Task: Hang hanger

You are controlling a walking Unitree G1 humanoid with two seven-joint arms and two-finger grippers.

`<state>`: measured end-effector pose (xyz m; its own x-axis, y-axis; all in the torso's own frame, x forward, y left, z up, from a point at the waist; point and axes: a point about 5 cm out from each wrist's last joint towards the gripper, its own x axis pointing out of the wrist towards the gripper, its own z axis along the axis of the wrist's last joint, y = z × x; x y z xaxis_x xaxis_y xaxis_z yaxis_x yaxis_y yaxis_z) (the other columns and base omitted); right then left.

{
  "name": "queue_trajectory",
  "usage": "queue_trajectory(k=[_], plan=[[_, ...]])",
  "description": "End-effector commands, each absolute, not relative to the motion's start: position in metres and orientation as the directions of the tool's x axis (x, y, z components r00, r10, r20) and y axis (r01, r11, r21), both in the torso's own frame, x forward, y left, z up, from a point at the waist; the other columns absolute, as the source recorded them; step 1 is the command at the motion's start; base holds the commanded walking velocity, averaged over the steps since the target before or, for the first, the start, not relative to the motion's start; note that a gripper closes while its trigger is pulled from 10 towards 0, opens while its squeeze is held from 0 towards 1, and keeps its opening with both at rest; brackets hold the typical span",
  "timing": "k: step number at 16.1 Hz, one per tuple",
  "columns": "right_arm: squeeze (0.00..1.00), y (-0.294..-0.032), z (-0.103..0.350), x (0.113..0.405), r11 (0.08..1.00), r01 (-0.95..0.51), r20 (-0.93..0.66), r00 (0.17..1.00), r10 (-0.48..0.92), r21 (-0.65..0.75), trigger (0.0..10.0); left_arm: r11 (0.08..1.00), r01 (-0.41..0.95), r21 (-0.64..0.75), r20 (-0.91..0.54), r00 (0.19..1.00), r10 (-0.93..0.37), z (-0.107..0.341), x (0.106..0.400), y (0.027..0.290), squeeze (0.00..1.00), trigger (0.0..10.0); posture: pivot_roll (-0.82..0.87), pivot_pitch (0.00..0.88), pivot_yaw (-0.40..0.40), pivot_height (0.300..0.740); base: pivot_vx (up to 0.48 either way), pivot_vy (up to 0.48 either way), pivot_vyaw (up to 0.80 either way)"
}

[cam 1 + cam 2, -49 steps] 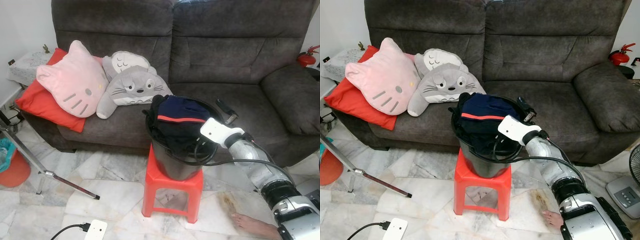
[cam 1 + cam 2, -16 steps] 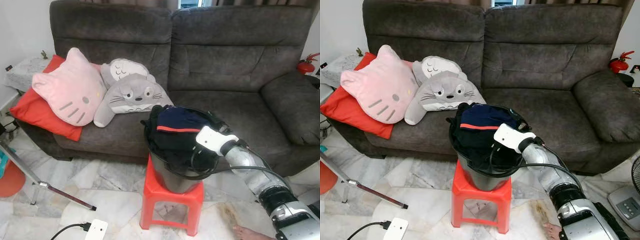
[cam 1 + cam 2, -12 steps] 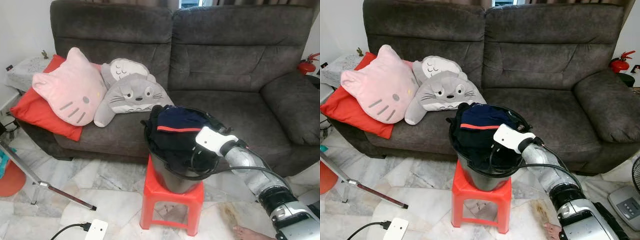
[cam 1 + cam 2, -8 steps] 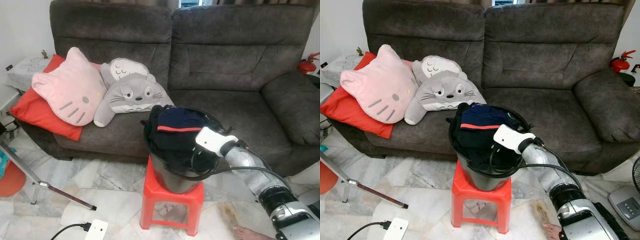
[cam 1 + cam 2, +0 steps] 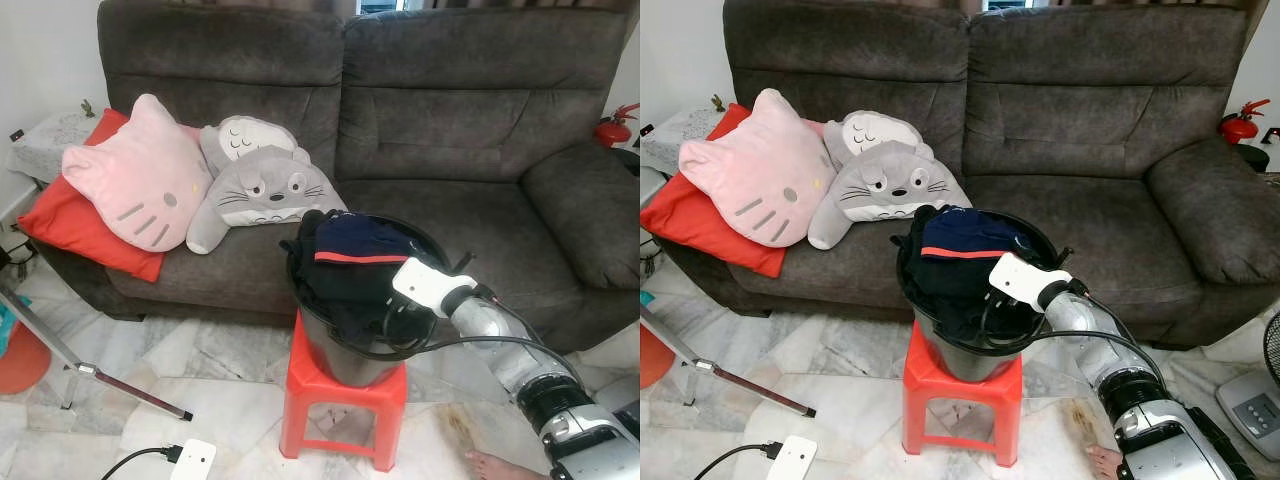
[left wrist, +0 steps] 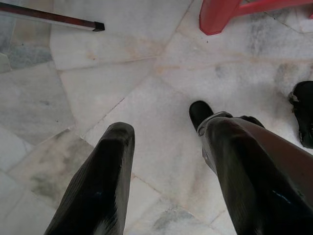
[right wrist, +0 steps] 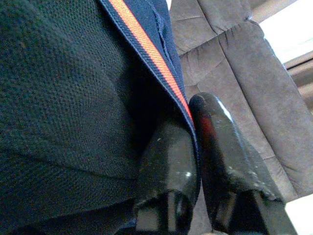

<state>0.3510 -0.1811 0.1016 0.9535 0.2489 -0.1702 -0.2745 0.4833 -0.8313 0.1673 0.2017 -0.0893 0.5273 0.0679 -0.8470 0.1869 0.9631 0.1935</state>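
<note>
Hanger hunting happens in the black bucket point(image 5: 335, 350), and I cannot tell if one hides under the clothes. The bucket stands on a red stool point(image 5: 345, 400) in front of the grey sofa point(image 5: 450, 120). It is full of dark clothes. A navy cloth point(image 5: 355, 240) with an orange stripe lies on top.

The right end effector point(image 7: 190, 117) has changed the most. Three seconds ago its black fingers stuck up above the far rim of the bucket. Now they have sunk lower, down to the clothes. The white wrist part sits a bit deeper over the rim too. In the last second it has hardly moved at all. The bucket and the stool stay where they were.

In the right wrist view the two fingers are pressed almost together. The striped edge of the navy cloth runs right in between them. So it looks like they are pinching that edge.

I think this means the robot has got hold of the top cloth. It may want to lift it out, so it can put it on a hanger or find one under it. Nothing is hung up yet, so the job is near its start.

The left end effector point(image 6: 159, 122) hangs low over the marble floor point(image 6: 122, 63). Its fingers are spread apart and hold nothing.
</note>
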Motion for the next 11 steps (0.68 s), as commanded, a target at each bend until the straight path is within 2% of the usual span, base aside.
queue_trajectory(k=[1, 6, 10, 11], plan=[[0.00, -0.181, 0.096, 0.349, 0.497, -0.293, -0.193, 0.951, 0.243, -0.817, 0.0, 0.959, 0.200, 0.202, -0.859, 0.507, 0.075, -0.091, 0.163, 0.205, 0.00, 10.0, -0.16, 0.000, 0.022, 0.740, 0.000, 0.000, 0.00], [0.00, -0.182, 0.096, 0.349, 0.503, -0.288, -0.189, 0.952, 0.239, -0.815, 0.0, 0.958, 0.203, 0.204, -0.859, 0.507, 0.076, -0.091, 0.163, 0.206, 0.00, 10.0, -0.16, 0.000, 0.021, 0.740, 0.000, 0.000, 0.00], [0.00, -0.196, 0.105, 0.355, 0.580, -0.185, -0.139, 0.983, 0.123, -0.793, 0.0, 0.959, 0.200, 0.203, -0.858, 0.508, 0.076, -0.091, 0.163, 0.205, 0.00, 10.0, -0.16, 0.000, 0.021, 0.740, 0.000, 0.000, 0.00], [0.00, -0.200, 0.111, 0.357, 0.608, -0.143, -0.110, 0.990, 0.091, -0.781, 3.9, 0.959, 0.200, 0.203, -0.858, 0.508, 0.076, -0.091, 0.163, 0.205, 0.00, 10.0, -0.16, 0.000, 0.021, 0.740, 0.000, 0.000, 0.00]])
